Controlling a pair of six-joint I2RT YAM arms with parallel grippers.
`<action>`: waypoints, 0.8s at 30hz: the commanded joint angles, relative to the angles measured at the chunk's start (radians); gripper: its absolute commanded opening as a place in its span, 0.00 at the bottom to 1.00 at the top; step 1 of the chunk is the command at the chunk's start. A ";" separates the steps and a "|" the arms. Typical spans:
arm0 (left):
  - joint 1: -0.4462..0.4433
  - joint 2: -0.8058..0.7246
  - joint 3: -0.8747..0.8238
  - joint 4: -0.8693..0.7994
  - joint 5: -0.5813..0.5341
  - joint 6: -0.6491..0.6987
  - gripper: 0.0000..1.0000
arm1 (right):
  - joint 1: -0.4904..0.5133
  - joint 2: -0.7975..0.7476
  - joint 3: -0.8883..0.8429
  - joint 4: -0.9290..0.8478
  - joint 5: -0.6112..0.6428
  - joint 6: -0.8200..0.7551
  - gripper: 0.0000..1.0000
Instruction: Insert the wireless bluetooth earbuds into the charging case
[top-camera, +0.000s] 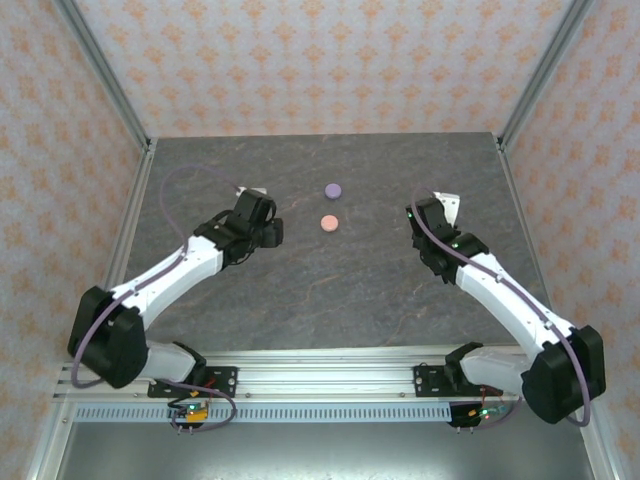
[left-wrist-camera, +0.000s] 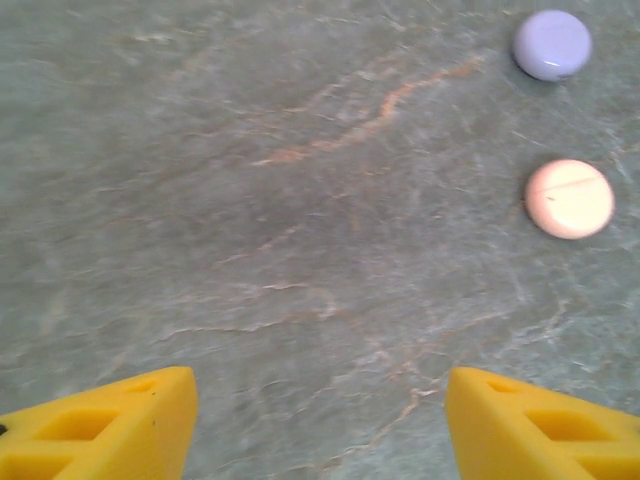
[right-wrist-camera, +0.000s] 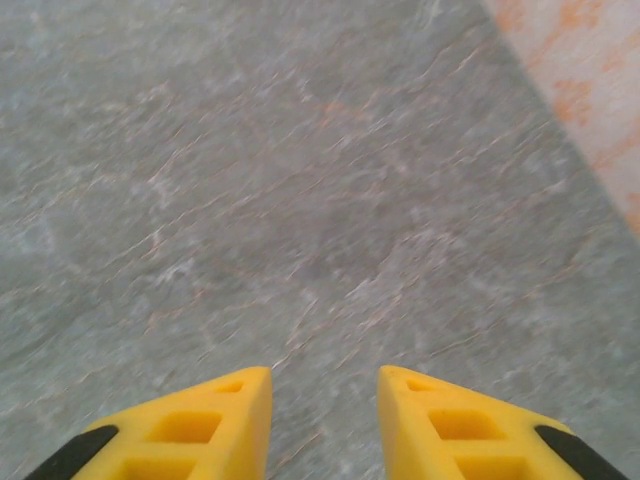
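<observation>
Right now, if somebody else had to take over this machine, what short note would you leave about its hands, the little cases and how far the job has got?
Left gripper: open, holding nothing, over the bare table; both cases lie ahead to its right.
Right gripper: open a little, holding nothing, near the table's right edge.
Things: purple case and pink case lie mid-table, apart, purple farther back. Both look shut.
Done: cannot tell; whether earbuds are inside is hidden.
Left: probably just draw the arms back. Neither gripper touches one.
</observation>
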 joint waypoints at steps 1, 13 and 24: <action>0.022 -0.073 -0.041 -0.008 -0.187 0.077 0.68 | -0.016 -0.026 -0.040 0.074 0.184 -0.046 0.35; 0.197 -0.091 -0.133 0.145 -0.322 0.178 0.84 | -0.237 -0.026 -0.145 0.234 0.047 -0.009 0.46; 0.328 0.044 -0.191 0.397 -0.282 0.228 1.00 | -0.393 0.095 -0.214 0.456 -0.051 -0.037 0.80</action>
